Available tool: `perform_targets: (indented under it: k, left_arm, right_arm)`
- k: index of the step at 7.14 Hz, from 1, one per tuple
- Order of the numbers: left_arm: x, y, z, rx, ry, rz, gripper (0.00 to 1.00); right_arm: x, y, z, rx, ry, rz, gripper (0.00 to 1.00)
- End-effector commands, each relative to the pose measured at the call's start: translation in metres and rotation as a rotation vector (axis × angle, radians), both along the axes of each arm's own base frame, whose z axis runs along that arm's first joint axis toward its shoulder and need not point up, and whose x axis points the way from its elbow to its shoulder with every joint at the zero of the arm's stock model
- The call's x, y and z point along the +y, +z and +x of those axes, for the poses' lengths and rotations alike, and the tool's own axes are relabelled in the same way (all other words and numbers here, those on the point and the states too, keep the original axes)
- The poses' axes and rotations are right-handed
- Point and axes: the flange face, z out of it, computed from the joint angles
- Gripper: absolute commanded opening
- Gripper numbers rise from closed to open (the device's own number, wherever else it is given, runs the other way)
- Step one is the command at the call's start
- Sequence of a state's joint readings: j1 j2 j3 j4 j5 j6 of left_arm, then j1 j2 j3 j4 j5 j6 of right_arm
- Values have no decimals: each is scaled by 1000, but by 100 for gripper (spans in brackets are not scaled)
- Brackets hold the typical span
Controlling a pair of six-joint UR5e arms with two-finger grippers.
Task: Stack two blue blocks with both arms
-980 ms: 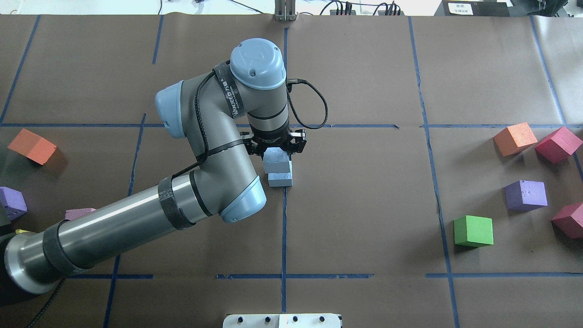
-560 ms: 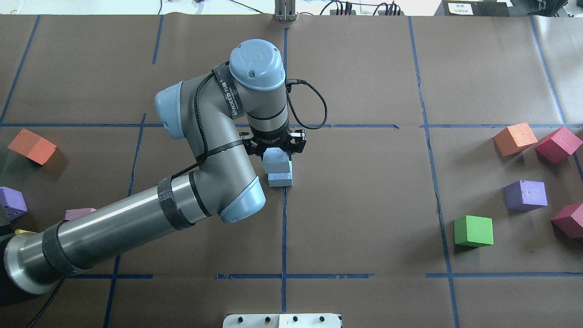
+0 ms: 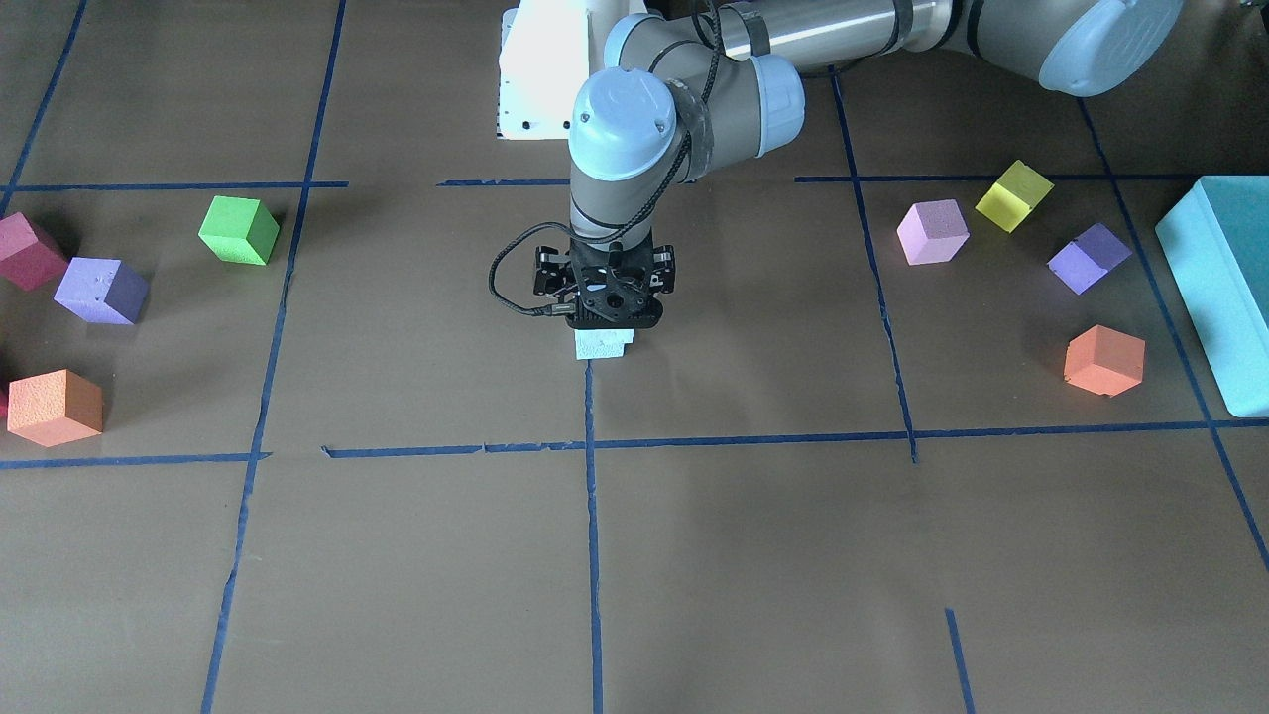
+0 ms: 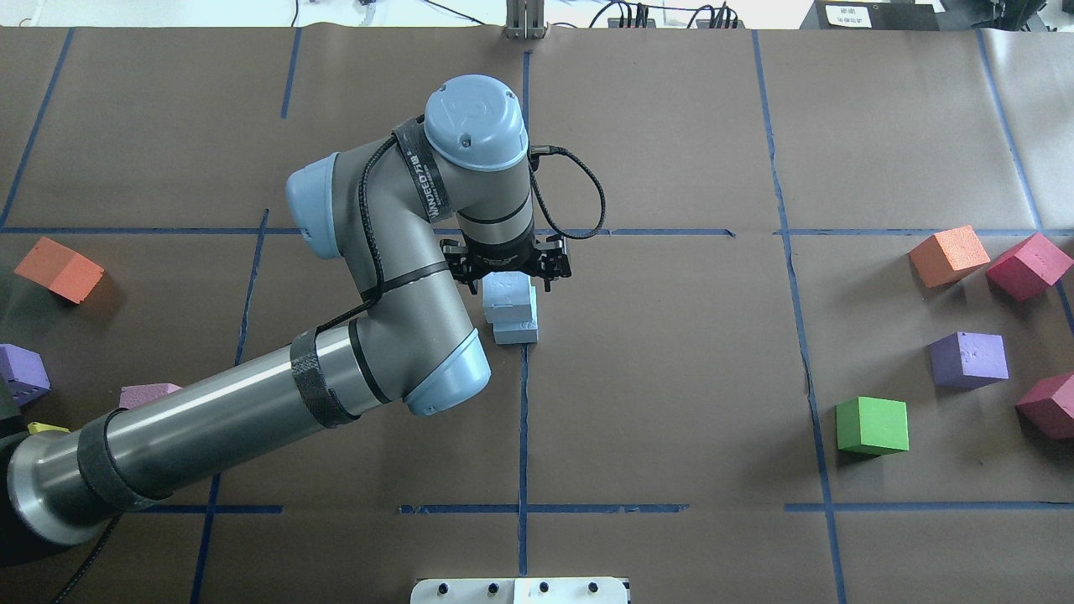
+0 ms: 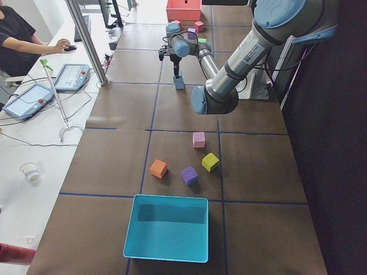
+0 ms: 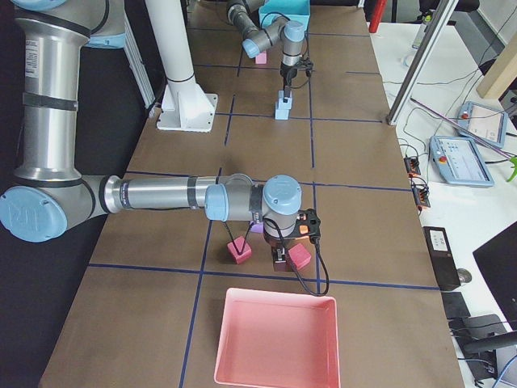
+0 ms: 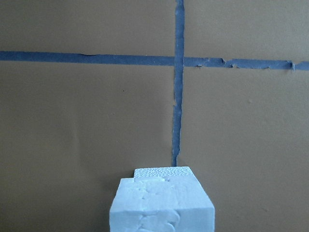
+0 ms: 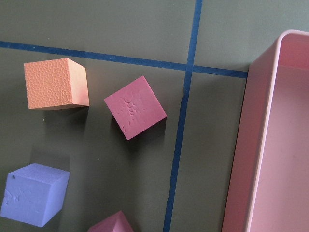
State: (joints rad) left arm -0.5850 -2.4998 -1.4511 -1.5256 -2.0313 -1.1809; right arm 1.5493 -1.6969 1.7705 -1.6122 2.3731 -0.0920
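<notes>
Tabletop (image 4: 671,377): brown paper with a blue tape grid. All places are given from the lower blue block (image 4: 515,334), which sits on a tape line.

The left arm (image 4: 252,411) reaches in and ends directly above the lower blue block. The right arm (image 6: 161,196) is well apart from it, low over loose red and purple cubes beside a pink tray (image 6: 275,339). The right fingers (image 6: 277,252) show only from the side camera, so I cannot tell their state.

The left fingers (image 4: 550,270) are spread and grasp nothing. They flank the upper blue block (image 4: 508,294); in the wrist view its sides are bare.

The upper blue block rests on top of the lower blue block, slightly off square. A strip of the lower one's top shows past its far edge.

Risks, as I judge them:
- The left fingers straddle the stack. Sideways drift on the lift-out could clip the light foam and tip the upper blue block off.
- The offset seat gives less bearing, so any nudge counts for more.
- The left arm's elbow hangs near the stack. A swing on withdrawal could brush it.
</notes>
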Motion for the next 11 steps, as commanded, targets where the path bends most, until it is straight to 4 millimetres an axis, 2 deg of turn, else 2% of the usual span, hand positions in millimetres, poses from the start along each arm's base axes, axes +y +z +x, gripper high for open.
perform_targets:
  k: [1,3,4,5,6,7,8,9,10,11]
  left_arm:
    - [7,-21,-22,33,-7,17,100]
    - [12,-44,-83,-5,-41,-2,100]
    - [20,-34,-120,-1,-62,4,100]
    - [21,-8,-164,-20,-32,72,100]
    - [12,23,-215,-67,-6,133,100]
    - [-6,63,-268,-101,-2,175,100]
    - [-20,114,-318,-108,62,179,100]
    - [-33,167,-386,-126,97,206,100]
    - [-39,219,-444,-149,128,215,100]
    - [-38,269,-492,-179,157,216,100]
  right_arm:
    - [0,1,0,0,0,0,100]
    - [0,4,0,0,-1,1,100]
    - [0,5,0,0,-1,-2,100]
    - [1,7,1,0,-1,-4,100]
    - [2,12,1,0,-1,-15,100]
    - [3,14,2,-1,4,-21,100]
    - [3,15,3,0,5,-22,100]
    - [4,15,3,0,7,-22,100]
    - [2,13,5,2,12,-17,100]
    - [2,12,6,2,14,-15,100]
